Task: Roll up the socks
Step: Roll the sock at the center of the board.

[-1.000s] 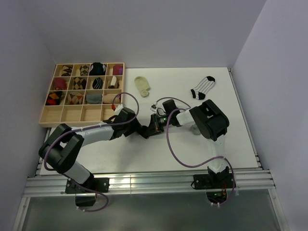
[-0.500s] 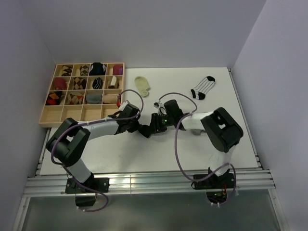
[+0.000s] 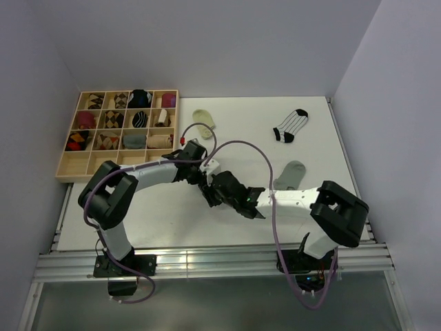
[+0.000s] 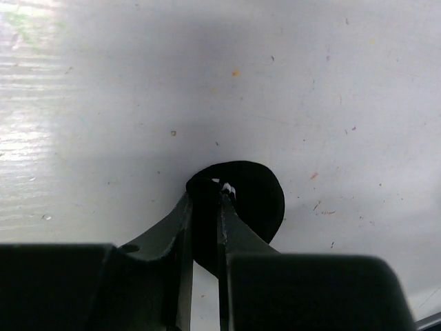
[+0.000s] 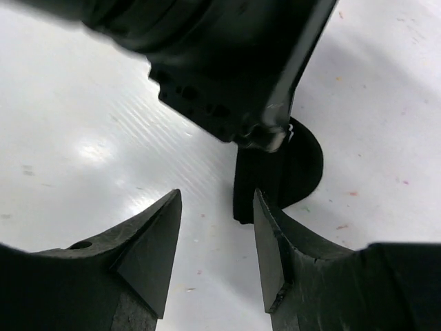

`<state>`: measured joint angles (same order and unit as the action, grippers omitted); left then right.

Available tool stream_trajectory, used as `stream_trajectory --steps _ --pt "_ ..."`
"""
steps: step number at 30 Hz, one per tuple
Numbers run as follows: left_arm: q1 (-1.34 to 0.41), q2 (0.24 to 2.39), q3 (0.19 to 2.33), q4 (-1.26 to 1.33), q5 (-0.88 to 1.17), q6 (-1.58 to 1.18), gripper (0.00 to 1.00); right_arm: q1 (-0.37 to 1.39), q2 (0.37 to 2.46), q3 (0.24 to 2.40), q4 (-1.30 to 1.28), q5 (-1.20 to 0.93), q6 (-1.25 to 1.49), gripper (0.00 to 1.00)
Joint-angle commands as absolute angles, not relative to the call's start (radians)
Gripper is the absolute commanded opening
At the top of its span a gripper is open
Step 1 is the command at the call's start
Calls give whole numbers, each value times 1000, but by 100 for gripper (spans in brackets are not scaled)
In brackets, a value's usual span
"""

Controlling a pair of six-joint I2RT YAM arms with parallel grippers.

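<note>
Four socks lie on the white table (image 3: 172,221), and only the overhead view takes in all of them: the pale cream sock (image 3: 204,121) just beside the wooden tray (image 3: 77,164), the white striped sock (image 3: 290,126) toward the far right, the grey sock (image 3: 290,174) flat near the right arm, and the black sock (image 4: 258,200), which from above is almost lost among the dark wrists meeting mid-table. The left wrist view makes it plain: the black sock is a tight round bundle resting on the table, and the left gripper (image 4: 204,207) has its fingers pinched nearly together on the bundle's near edge, a fleck of white showing at the tips. The right wrist view adds what the others hide: the right gripper (image 5: 216,203) stands parted and grips nothing, the bundle just beyond its fingertips and the left gripper's black body above; whether a finger touches the sock I cannot tell. Rolled socks fill many tray compartments, seen from overhead only
</note>
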<state>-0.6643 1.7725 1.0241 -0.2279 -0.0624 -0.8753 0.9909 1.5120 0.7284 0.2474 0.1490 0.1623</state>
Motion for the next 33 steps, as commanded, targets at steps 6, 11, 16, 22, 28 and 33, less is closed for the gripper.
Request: stream_trajectory --steps 6,11,16,22,28,33 --pt "-663 1851 1094 -339 -9 -778 9 1127 1667 785 281 510 11 53" --pt "-664 1868 1111 -353 6 -765 9 1154 1742 805 299 615 -21 52" --pt "-663 1879 1114 -354 21 -756 9 1166 1802 837 290 721 -28 50" --pt "-663 1881 1114 -362 29 -736 8 1164 1859 856 265 752 -11 26" --pt "-664 1849 1111 -356 5 -742 20 1137 1798 839 219 580 61 0" --pt "-664 1780 1101 -347 -29 -776 44 1019 1691 815 158 262 153 0"
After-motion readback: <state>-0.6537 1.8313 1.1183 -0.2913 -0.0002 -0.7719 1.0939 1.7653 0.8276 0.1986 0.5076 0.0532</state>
